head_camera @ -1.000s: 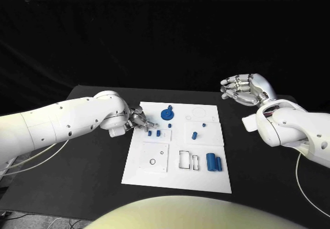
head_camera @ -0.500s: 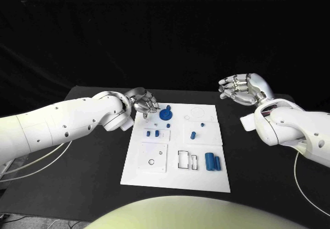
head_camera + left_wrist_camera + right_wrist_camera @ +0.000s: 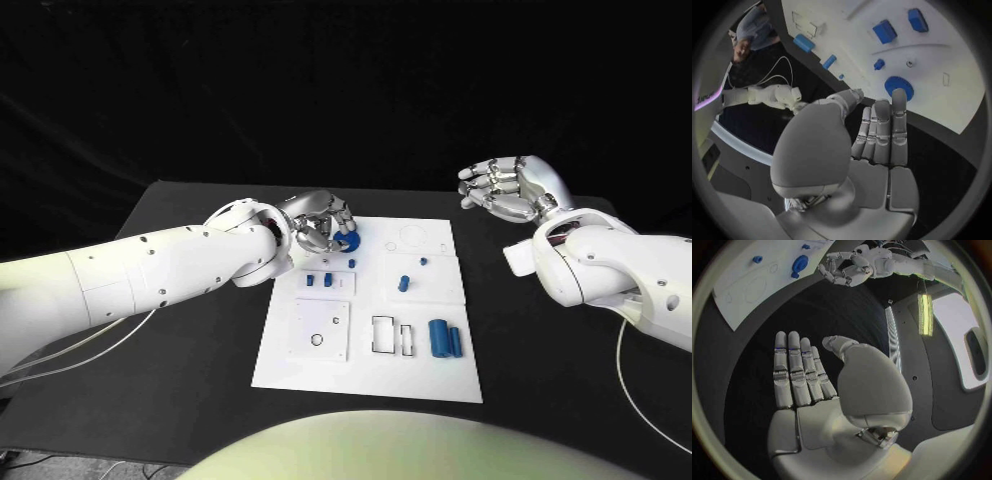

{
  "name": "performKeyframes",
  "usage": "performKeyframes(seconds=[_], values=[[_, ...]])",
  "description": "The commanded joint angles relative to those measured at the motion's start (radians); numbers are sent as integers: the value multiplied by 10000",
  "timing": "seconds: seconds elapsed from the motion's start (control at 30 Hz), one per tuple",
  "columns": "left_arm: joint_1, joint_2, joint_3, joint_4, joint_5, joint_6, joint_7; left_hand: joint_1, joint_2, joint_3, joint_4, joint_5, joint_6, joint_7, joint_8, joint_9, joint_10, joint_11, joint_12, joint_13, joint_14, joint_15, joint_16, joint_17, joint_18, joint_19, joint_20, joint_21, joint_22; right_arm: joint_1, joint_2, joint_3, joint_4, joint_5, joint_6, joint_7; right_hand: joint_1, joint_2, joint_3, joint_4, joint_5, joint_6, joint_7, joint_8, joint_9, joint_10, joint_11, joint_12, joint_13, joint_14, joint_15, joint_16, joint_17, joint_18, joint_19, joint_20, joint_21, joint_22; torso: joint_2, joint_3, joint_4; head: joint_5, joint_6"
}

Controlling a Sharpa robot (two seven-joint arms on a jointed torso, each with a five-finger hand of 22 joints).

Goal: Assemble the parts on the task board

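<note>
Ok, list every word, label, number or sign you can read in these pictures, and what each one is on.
None can be read.
Task board: black outlines only, no lettering.
Blue parts: no markings visible.
Left robot hand and right robot hand: no legible label.

The surface [image 3: 188, 330] is a black table with the white task board [image 3: 368, 375] lying flat at its middle. Directly on the board lie small blue parts: a round blue disc [image 3: 351, 240] near its far edge, two short pieces [image 3: 335, 278] just nearer than the disc, a small peg [image 3: 408, 282] toward the board's centre, and two longer blue blocks [image 3: 447, 339] side by side near its right edge. Black-outlined rectangular slots [image 3: 392, 336] sit just beside those blocks.
</note>
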Motion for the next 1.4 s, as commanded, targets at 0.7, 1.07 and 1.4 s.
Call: performKeyframes(seconds=[0.7,1.07,1.4], values=[[-54,768,-13,-793,-2758,2006,-438,24,55,-476,178,-35,652,-125,-264,-599,583,-108,-59,-681,584,-62,1593,593,-244,897,0,2076,2002,-44,39,2,12,-43,136,45,26,52,-15,-48,52,1,68,-34,-17,27,10,-35,-13,25,39,-31,-14,117,16,51,27,-14,10,12,-14,-33,1],[-53,885,-12,-793,-2794,2109,-576,191,143,-295,178,-22,880,-129,-345,-733,837,-119,-159,-862,699,-68,1917,696,-286,1004,-6,2400,2308,-44,47,3,20,-44,130,43,26,52,-15,-48,52,1,68,-34,-17,27,10,-35,-13,25,39,-31,-14,117,16,51,27,-14,2,11,-4,-46,1],[-50,1023,-14,-899,-2827,2341,-700,285,238,-120,167,-37,1112,-200,-388,-825,1025,-185,-268,-1014,924,-136,2247,922,-317,1075,-21,2649,2551,-44,61,3,23,-46,125,35,26,52,-15,-48,52,1,68,-34,-17,27,10,-35,-13,25,39,-31,-14,117,16,51,27,-14,9,-1,-4,-30,1]])
